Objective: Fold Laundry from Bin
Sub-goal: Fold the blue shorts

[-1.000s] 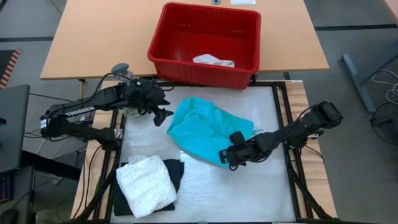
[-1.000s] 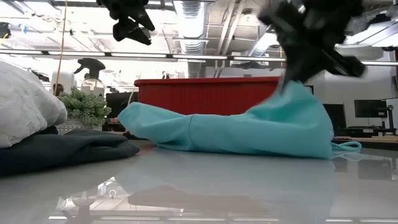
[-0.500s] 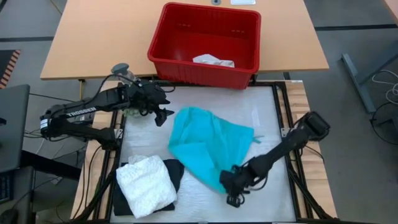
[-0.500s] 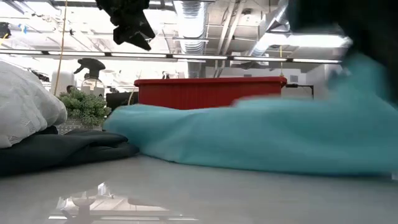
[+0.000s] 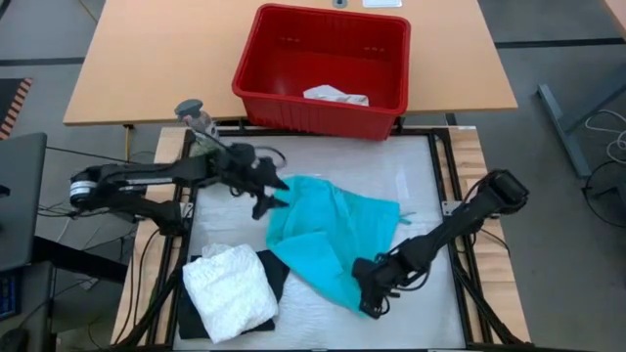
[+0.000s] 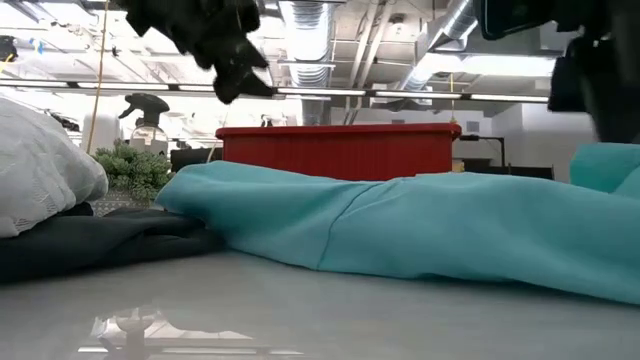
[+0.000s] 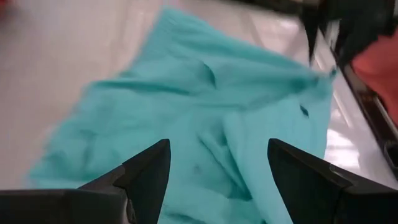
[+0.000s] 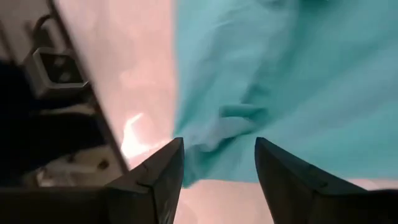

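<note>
The teal garment (image 5: 333, 235) lies spread on the white table top, with folds across its middle. My left gripper (image 5: 273, 201) hovers open over its far left edge, and the left wrist view shows the teal cloth (image 7: 211, 93) ahead of the fingers. My right gripper (image 5: 373, 294) stands open just above the garment's near corner (image 8: 217, 124). At the near left, a white lacy garment (image 5: 230, 288) rests folded on a black one (image 5: 277, 266). The red bin (image 5: 323, 61) stands beyond the far edge with white cloth (image 5: 335, 95) inside.
A small green plant (image 6: 135, 170) and a spray bottle (image 5: 196, 114) stand at the far left corner. Black frame rails (image 5: 452, 210) run along the table's sides. Bare table top (image 5: 411, 166) shows at the far right and along the near edge.
My right gripper drew the teal garment's raised corner toward the near edge and let it go. The cloth now lies low and stretched out. My left gripper came down and toward the right, over the garment's far left edge.
</note>
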